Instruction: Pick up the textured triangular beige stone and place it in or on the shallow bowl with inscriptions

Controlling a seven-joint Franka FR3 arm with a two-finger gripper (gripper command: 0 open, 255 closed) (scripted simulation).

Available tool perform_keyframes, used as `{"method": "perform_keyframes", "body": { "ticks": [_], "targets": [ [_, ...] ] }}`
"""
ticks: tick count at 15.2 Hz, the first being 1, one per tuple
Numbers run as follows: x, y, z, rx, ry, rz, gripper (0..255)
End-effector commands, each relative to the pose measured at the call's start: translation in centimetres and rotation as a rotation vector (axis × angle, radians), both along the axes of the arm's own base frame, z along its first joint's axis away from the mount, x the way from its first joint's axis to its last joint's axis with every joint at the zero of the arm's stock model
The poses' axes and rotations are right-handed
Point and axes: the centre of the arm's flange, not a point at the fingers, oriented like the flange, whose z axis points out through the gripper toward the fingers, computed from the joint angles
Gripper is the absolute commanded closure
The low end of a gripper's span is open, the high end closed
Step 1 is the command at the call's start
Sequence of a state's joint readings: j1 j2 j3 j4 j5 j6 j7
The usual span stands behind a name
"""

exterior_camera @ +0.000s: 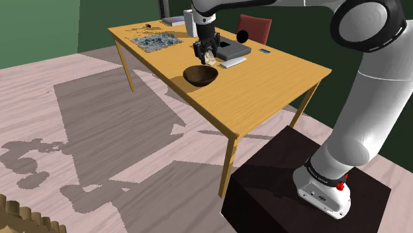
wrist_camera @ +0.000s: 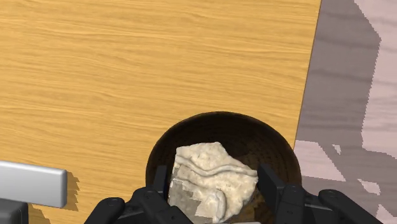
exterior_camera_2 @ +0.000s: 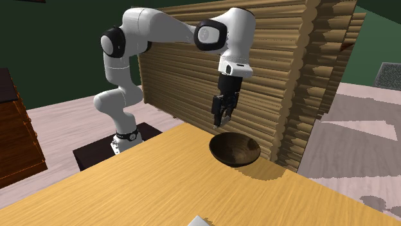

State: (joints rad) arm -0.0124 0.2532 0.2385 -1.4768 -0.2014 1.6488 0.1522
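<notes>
Wrist view looks down along the gripper [wrist_camera: 216, 184]; its two black fingers [wrist_camera: 163, 186] stand part-way open and clasp the beige stone [wrist_camera: 207, 178] between them, one finger on each flank; the stone is pale, rough and ridged, with a raised seam across its upper face. Directly under it lies the bowl [wrist_camera: 267, 137], dark brown, round and shallow; the stone covers much of the bowl's hollow. The bowl sits on the wooden table [wrist_camera: 127, 76], close to the table's long edge, past which the pale plank floor [wrist_camera: 356, 95] shows; a flat grey-white block [wrist_camera: 32, 183] lies on the table just beside the bowl, on the side away from that edge.

Shoulder view shows the gripper [exterior_camera: 206, 51] pointing straight down with the stone [exterior_camera: 209, 57] in its grip, just above the bowl [exterior_camera: 200, 75]; the bowl stands about midway along the table's [exterior_camera: 265, 86] long edge; behind it lie a white flat thing [exterior_camera: 233, 62], a dark flat thing [exterior_camera: 233, 48] and, nearer the far corner, a grey patterned mat [exterior_camera: 155, 41]; a red chair [exterior_camera: 255, 28] stands at the table's far edge. The arm [exterior_camera: 370, 99] rises from the dark stand [exterior_camera: 265, 192].

Second exterior view has the gripper [exterior_camera_2: 220, 119] hanging upright over the bowl [exterior_camera_2: 235, 151], its fingertips apart from the rim; a log wall [exterior_camera_2: 289, 64] stands behind the table [exterior_camera_2: 193, 186].
</notes>
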Motion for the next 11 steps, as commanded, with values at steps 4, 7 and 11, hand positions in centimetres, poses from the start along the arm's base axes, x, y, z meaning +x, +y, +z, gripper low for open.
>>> {"method": "perform_keyframes", "body": {
  "ticks": [4, 7, 11],
  "targets": [
    [4.4, 1.0, -0.7, 0.0, 0.0, -0.001, 255],
    [4.4, 1.0, -2.3, 0.0, 0.0, -0.001, 255],
    [4.4, 1.0, -4.4, 0.0, 0.0, -0.001, 255]
  ]
}}
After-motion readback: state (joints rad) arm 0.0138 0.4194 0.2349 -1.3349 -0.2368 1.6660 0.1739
